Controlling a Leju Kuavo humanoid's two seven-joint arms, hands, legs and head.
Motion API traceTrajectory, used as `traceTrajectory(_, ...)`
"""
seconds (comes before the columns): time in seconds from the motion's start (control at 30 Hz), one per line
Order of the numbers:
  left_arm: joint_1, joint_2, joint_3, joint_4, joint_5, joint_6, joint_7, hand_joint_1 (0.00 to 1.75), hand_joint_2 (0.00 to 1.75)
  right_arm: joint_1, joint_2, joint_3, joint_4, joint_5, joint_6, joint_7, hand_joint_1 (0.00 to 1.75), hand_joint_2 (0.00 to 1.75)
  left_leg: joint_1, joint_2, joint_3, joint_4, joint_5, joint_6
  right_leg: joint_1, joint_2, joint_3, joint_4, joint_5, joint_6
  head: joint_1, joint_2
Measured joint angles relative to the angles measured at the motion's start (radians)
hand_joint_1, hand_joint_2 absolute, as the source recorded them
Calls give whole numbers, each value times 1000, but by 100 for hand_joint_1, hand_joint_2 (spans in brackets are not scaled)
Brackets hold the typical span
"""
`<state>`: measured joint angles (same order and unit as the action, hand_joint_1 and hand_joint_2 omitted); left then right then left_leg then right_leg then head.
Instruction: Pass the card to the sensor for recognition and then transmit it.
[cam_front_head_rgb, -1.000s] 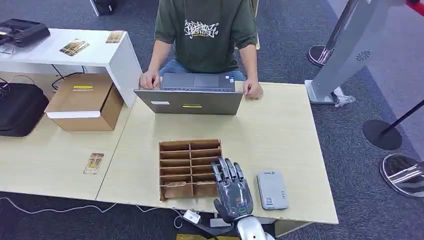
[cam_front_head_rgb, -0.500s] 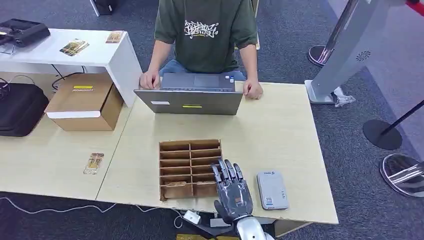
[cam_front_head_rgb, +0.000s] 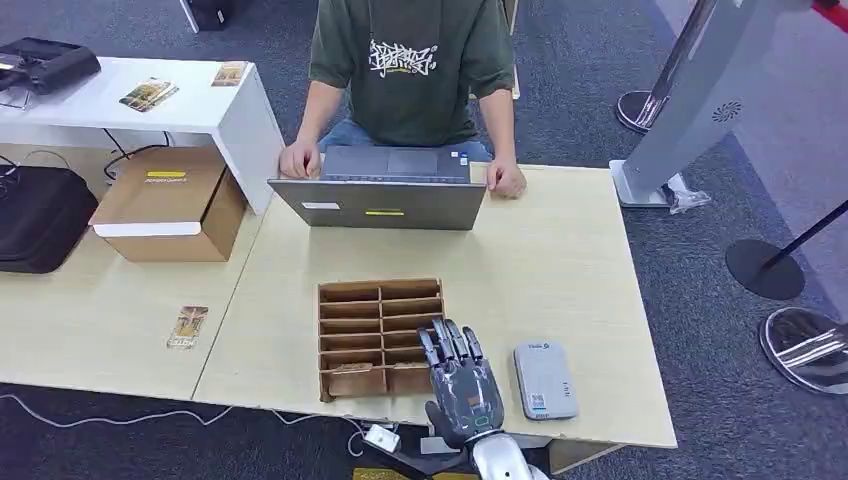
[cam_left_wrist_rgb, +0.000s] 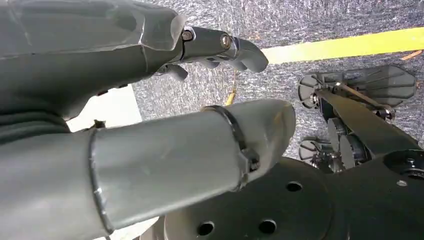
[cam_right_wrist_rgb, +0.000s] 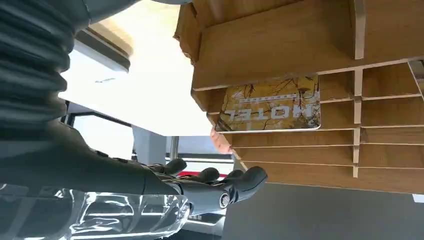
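Right hand (cam_front_head_rgb: 463, 385): silver-grey, back upward, at the near edge of the pale wooden worktop (cam_front_head_rgb: 560, 270); fingers (cam_front_head_rgb: 450, 343) extended and slightly apart, holding nothing, lying over the near right corner of the rack.
Left hand (cam_left_wrist_rgb: 150, 125): hanging low above grey carpet; thumb and fingers apart, holding nothing.
Grey flat rectangular card sensor (cam_front_head_rgb: 545, 379): flat on the worktop, just beside the right hand.
Brown wooden slotted rack (cam_front_head_rgb: 378, 335): near middle of the worktop.
Yellow-brown printed hotel card (cam_right_wrist_rgb: 272, 105): standing in a near rack slot.
Grey laptop (cam_front_head_rgb: 385, 190): far edge, a person's hands (cam_front_head_rgb: 299, 160) at either side.
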<state>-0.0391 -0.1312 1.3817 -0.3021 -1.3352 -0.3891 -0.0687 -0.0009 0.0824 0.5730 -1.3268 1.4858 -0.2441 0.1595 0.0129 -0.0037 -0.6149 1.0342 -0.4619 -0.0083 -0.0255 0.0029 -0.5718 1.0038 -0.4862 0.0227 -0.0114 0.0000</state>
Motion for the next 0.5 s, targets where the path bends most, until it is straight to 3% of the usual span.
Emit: traceTrajectory(0.5, 0, 0, 0, 0, -9, 0, -8, 0, 0, 0, 1, 0, 0, -2, -1, -8, 0, 175, 0, 0, 0, 0, 0, 0, 0, 0, 0, 0, 0, 0, 0, 0)
